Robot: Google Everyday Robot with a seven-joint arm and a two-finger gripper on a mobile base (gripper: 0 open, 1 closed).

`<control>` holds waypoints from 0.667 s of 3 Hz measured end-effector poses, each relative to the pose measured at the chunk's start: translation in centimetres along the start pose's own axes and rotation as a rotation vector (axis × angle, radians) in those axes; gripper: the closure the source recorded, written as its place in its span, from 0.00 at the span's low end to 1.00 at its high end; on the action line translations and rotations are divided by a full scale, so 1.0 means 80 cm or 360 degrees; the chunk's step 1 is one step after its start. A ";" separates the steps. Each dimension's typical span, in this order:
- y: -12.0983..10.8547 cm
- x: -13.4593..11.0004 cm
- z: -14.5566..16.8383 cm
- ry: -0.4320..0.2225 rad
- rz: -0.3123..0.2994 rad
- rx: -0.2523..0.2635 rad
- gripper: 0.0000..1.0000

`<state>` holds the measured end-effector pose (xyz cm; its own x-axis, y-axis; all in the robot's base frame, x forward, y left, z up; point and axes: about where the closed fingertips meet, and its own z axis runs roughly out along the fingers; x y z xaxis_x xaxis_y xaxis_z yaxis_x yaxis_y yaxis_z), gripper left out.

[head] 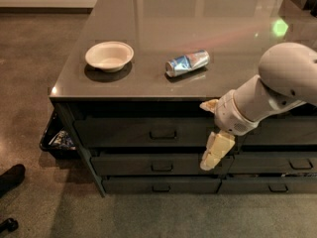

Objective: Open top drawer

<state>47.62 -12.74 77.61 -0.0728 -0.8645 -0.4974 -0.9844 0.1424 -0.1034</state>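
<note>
The top drawer [129,131] is a wide dark grey front just under the counter top, with a small loop handle [163,134] at its centre. Its front sits in line with the fronts around it. My gripper [215,152] hangs down from the white arm [270,95] in front of the stack's right end, to the right of the handle and apart from it. Its cream fingers [218,150] are spread wide, one over the seam between the top drawer and the drawer below, the other up by the gap under the counter top.
Two shallower drawers [158,165] lie below the top one; a neighbouring stack [282,162] is to the right. On the counter top [148,24] are a white bowl [109,55] and a crushed can [187,63] lying on its side. A dark bin [57,138] stands at the left; a shoe [11,178] is on the floor.
</note>
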 end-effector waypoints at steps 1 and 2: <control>0.000 0.000 0.000 0.0000 0.0000 0.0000 0.00; -0.004 0.008 0.027 -0.0051 -0.0008 -0.0002 0.00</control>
<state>48.26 -12.30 75.51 -0.0625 -0.8493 -0.5242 -0.9850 0.1371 -0.1048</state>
